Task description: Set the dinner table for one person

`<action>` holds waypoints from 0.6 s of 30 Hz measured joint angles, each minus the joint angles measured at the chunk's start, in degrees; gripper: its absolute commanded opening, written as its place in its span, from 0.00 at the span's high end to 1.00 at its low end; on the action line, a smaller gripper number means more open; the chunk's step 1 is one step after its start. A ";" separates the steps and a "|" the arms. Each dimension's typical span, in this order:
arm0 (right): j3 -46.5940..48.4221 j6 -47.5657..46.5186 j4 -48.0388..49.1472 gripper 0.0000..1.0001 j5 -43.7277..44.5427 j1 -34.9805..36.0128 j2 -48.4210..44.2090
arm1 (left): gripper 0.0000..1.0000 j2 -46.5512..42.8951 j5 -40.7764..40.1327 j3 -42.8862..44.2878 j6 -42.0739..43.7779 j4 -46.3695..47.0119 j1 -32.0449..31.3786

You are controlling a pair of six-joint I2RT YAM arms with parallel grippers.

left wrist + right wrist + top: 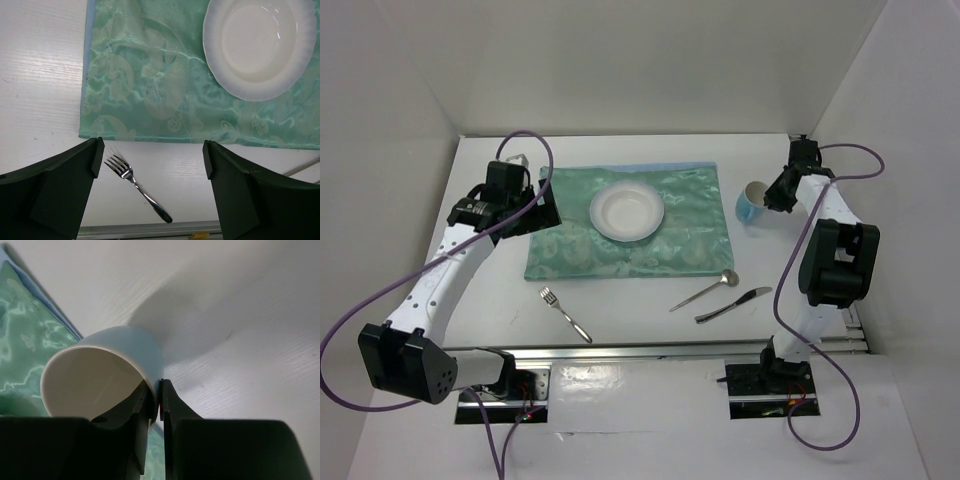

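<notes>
A green marbled placemat (570, 245) lies on the white dinner table (650, 320) with a white bowl (627, 211) on it. My right gripper (770, 198) is shut on the rim of a light blue cup (752, 203), just right of the placemat; in the right wrist view one finger is inside the cup (107, 375) and one outside. My left gripper (542, 208) is open and empty above the placemat's left edge. A fork (565, 313) lies in front of the placemat and shows between the open fingers in the left wrist view (137, 187).
A spoon (705, 291) and a knife (732, 304) lie side by side at the front right of the placemat. The metal rail (640, 352) runs along the table's front edge. White walls enclose the table on three sides.
</notes>
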 measured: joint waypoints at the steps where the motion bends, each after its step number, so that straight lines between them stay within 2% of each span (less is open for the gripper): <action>1: 0.96 -0.48 -0.52 1.00 0.63 0.24 0.00 | 0.00 0.11 0.02 0.00 0.00 0.07 0.00; 5: 6.93 -2.10 -2.19 1.00 3.10 3.58 0.00 | 0.00 0.63 0.33 -0.02 -0.07 0.15 0.00; 8: 14.80 -3.10 -3.56 1.00 4.46 7.85 2.05 | 0.00 0.66 0.39 -0.33 -0.24 0.33 0.00; 13: 28.50 -4.09 -4.50 1.00 5.38 13.99 10.29 | 0.00 0.63 0.28 -2.10 -0.79 0.52 0.00; 18: 38.93 -4.63 -8.22 1.00 5.53 17.05 20.20 | 0.00 0.28 -0.31 -2.95 -2.47 0.15 0.00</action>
